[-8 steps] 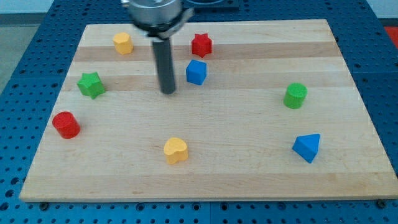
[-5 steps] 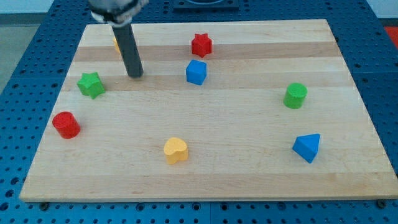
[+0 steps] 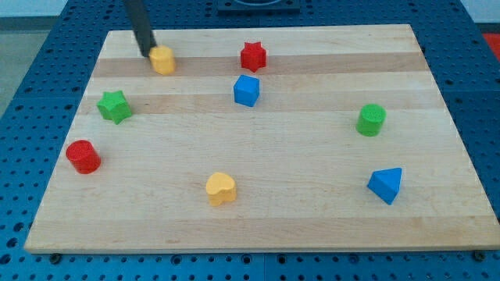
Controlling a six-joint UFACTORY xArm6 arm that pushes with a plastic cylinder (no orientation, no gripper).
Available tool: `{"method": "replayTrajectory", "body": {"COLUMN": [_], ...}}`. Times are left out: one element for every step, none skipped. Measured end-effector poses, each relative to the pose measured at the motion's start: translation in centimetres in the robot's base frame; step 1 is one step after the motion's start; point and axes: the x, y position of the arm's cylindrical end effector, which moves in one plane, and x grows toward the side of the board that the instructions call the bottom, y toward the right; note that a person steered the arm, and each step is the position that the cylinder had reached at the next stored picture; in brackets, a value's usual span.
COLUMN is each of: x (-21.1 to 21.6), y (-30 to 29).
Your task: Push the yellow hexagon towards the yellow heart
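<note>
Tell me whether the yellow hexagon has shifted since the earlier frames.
Yes. The yellow hexagon slid slightly toward the view's right and bottom, nearer the red star, with my tip at its upper left.

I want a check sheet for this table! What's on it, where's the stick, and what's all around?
Surface: wooden board, flat.
Job's things: yellow hexagon near the view's top left; yellow heart low in the middle, far apart.
Clutter: red star, blue cube, green star, red cylinder, green cylinder, blue triangular block.
Tip: my tip at the hexagon's upper-left edge.
Cables: nothing seen.
Surroundings: blue perforated table.
</note>
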Motion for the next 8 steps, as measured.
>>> {"method": "replayTrajectory", "body": {"x": [3.9, -0.1, 1.6, 6.7, 9.5, 7.4, 5.0, 7.7], "y": [2.5, 5.5, 7.9, 10.4, 12.1, 10.2, 8.8, 5.9]}}
